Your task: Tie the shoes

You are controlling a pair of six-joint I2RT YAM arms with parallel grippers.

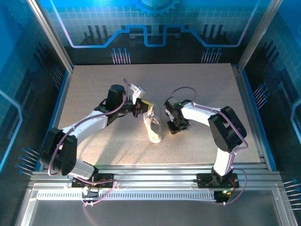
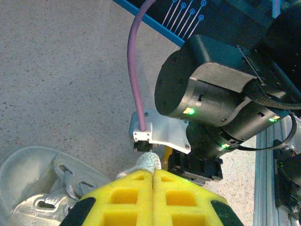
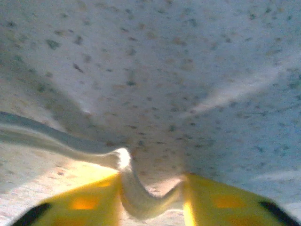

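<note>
The shoe point(image 1: 154, 126) lies in the middle of the bench point(image 1: 94, 89), between my two arms, its length running roughly away from me. My left end effector point(image 1: 146, 107) sits at the shoe's far end, just above it. In the left wrist view its yellow pads point(image 2: 127, 197) are pressed together, with a white lace tip point(image 2: 149, 161) pinched in the seam and poking out past them. The shoe's eyelets and pale sole show down in that view's lower left corner. The right arm's wrist point(image 2: 211, 94) is close in front.

My right end effector point(image 1: 177, 126) is low on the bench just right of the shoe, apart from it. Its wrist view is blurred. The two yellow fingers point(image 3: 87, 200) stand apart, and a length of lace point(image 3: 136, 200) sags in the gap between them. From there the lace runs off to the left across the speckled surface. That lace is not gripped yet.
</note>
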